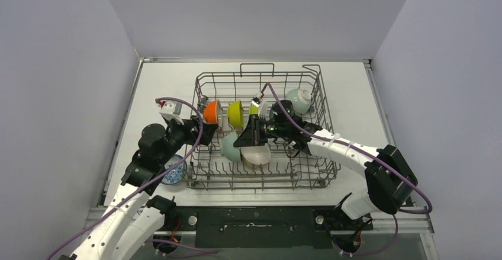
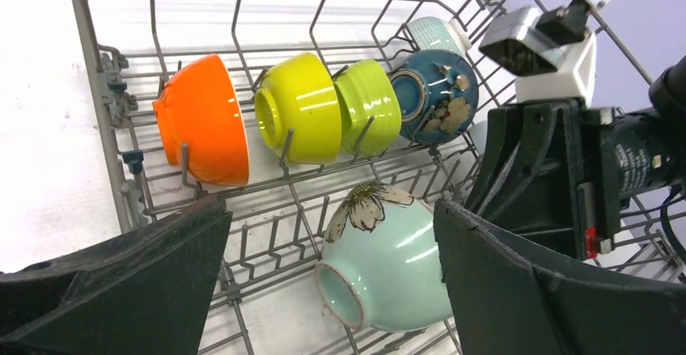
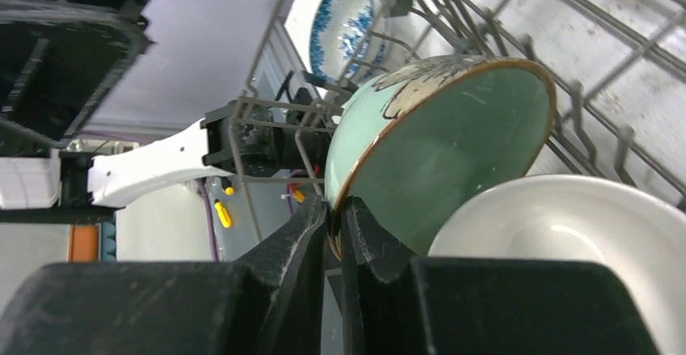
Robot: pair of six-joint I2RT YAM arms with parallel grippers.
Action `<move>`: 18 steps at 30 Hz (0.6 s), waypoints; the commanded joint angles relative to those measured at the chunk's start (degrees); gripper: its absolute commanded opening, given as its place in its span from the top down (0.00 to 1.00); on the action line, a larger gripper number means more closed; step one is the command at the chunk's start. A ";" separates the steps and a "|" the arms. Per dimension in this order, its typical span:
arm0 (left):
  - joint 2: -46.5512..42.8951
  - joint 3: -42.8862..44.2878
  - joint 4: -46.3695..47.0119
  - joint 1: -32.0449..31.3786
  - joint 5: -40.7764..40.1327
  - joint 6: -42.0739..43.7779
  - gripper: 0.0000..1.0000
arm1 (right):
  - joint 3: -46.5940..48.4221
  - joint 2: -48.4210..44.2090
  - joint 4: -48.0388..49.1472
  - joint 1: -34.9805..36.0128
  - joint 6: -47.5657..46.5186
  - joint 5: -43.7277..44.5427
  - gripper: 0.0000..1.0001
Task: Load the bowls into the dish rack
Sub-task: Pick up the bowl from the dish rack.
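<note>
Right end effector (image 3: 333,226): pinched narrow on the rim of the pale green bowl (image 3: 441,149) inside the dish rack (image 1: 201,88); white bowl (image 3: 566,242) just beside. Left end effector (image 2: 332,290): wide, empty. Risk: thin rim grip slips, bowl knocks neighbour.

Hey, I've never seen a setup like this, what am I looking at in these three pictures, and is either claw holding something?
Two white robot arms sit at a table's near edge. One picture looks down from above; the other two come from cameras on each wrist. On the table stands a grey wire dish rack with bowls propped in it: an orange bowl, a yellow bowl, a lime bowl, a dark blue flowered bowl, a pale green bowl and a white bowl. A blue-patterned bowl waits outside the rack. The left gripper is open and empty. The right gripper is shut, pinching the pale green bowl's rim.
</note>
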 commanded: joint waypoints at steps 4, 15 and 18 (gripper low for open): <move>-1.66 3.24 5.88 0.24 5.54 8.72 0.04 | 9.00 -4.73 4.39 -1.70 -7.89 -7.55 0.95; -2.30 1.45 13.25 0.18 19.45 21.95 0.04 | 10.58 -8.51 -3.69 -8.47 -17.69 -12.24 0.95; -1.32 1.54 12.09 0.16 27.18 30.42 0.04 | 11.66 -10.03 -11.00 -10.70 -24.65 -12.84 0.95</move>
